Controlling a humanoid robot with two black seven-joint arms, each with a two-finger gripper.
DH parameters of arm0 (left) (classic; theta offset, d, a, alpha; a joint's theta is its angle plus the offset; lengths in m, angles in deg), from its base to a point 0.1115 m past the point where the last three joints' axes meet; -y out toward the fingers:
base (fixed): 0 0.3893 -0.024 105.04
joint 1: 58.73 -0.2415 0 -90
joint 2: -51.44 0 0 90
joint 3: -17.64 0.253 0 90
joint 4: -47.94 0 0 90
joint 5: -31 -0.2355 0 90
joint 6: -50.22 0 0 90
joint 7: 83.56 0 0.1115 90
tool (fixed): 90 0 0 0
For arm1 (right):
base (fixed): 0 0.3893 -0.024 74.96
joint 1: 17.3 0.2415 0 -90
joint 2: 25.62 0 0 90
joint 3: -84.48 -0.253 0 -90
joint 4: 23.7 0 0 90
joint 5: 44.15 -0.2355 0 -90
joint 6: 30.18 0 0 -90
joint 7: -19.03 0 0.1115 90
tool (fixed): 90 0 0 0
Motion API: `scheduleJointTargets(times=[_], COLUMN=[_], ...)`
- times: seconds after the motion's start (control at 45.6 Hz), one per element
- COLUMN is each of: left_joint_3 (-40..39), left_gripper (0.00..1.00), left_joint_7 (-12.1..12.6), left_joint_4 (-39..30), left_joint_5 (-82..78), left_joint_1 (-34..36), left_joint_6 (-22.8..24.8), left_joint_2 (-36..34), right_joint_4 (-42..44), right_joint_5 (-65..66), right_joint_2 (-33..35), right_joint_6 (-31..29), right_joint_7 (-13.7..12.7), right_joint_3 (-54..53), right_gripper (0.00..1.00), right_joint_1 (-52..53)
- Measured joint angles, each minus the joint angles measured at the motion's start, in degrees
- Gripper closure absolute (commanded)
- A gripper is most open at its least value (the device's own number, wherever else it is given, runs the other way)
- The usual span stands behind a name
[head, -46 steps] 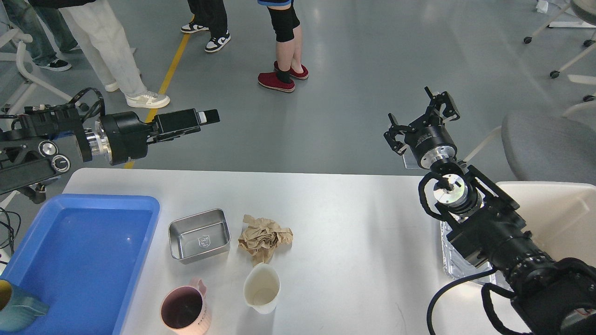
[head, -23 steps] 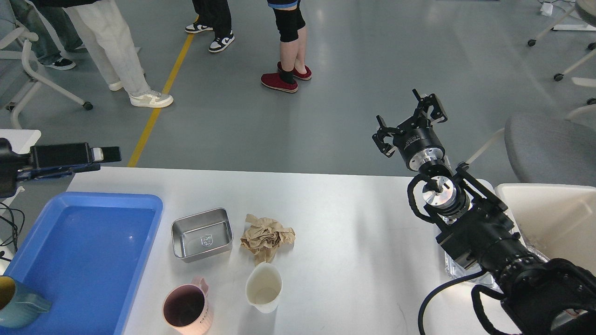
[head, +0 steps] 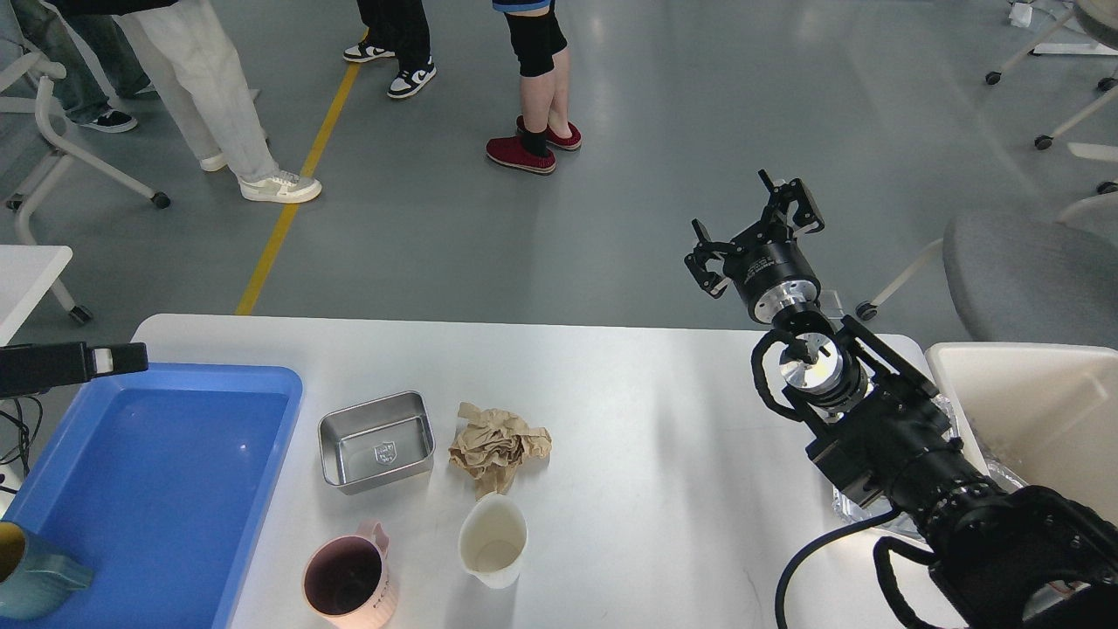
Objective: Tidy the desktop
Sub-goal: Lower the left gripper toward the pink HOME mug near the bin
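White, smooth desktop (head: 664,419) below my wide-spread, empty right gripper (head: 753,234) holds a crumpled brown paper ball (head: 498,447), steel box (head: 376,440) and two cups left to tidy. My left gripper (head: 118,358) looks pressed together.

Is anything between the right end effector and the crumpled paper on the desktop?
Nothing visible: the right end effector hangs open beyond the far edge; bare desktop lies between it and the crumpled paper.

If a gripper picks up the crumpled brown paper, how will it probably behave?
The brown paper is a loose, creased wad, so it probably weighs very little and will squash between the fingers rather than resist. Its folds give edges to pinch, so slipping seems unlikely. Pushed, it would likely slide or tumble on the smooth desktop, not roll far.
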Motion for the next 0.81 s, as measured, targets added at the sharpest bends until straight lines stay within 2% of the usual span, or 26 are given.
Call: scheduleJointTargets(times=[0.351, 0.592, 0.811], left_joint_3=[-2.2, -4.1, -4.2], left_gripper=[0.04, 0.03, 0.03], left_joint_7=[-0.4, -0.5, 0.2], left_joint_4=[-0.2, -0.2, -0.2], left_joint_5=[-0.9, -1.2, -1.8], left_joint_1=[0.0, 0.0, -1.5], left_joint_6=[3.2, 6.5, 7.1], left_joint_2=[-6.9, -8.5, -8.9], right_joint_4=[0.3, 0.3, 0.4], right_joint_5=[2.9, 3.0, 3.7], right_joint_2=[-1.1, -2.5, -3.2], right_joint_6=[0.0, 0.0, 0.0], right_joint_7=[0.0, 0.0, 0.0], right_joint_3=[0.1, 0.1, 0.1], right_gripper=[0.0, 0.0, 0.0], right_joint_1=[0.1, 0.5, 0.6])
